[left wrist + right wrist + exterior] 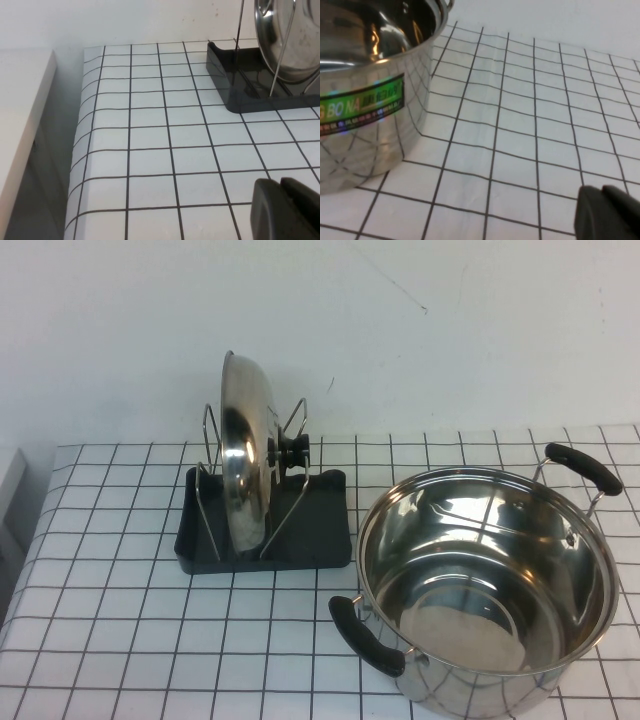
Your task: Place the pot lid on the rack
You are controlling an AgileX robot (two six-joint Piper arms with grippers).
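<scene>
The left claw (289,206) hangs over the checked worktop (120,640), shut and empty, near the rack (262,530). The pot lid (245,458) stands on edge in the rack's wire loops. Right of it sits the pot (485,580), just beside the shut, empty right claw (610,214).

- Lighting even, bright and diffuse; soft shadows.
- Glare on the lid (243,455) and inside the pot (487,580).
- Left gripper (286,209) and right gripper (607,214), low over the cloth (120,640), are dark, blurred shapes.
- Pot wall beside the right gripper shows warped grid reflections.
</scene>
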